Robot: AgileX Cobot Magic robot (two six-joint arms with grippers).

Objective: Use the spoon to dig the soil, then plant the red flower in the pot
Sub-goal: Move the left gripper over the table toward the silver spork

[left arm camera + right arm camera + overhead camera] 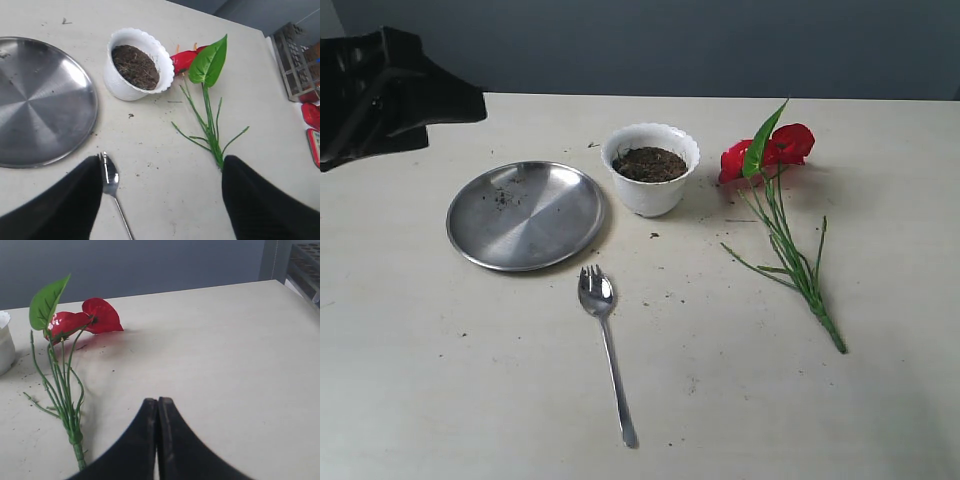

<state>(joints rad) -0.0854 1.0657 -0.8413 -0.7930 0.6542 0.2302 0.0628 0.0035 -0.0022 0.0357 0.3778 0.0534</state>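
- Exterior view: a white scalloped ceramic pot (650, 170) holds dark brown soil (649, 164). A round steel plate (526, 215) lies beside it, a shiny steel spoon (607, 345) in front, and a red artificial flower (775, 200) flat on the table to its right.
- Left wrist view: the left gripper (162, 200) gapes wide and empty, above the spoon's bowl.
- Right wrist view: the right gripper (158, 440) is closed, fingers touching, holding nothing, near the flower's stems.
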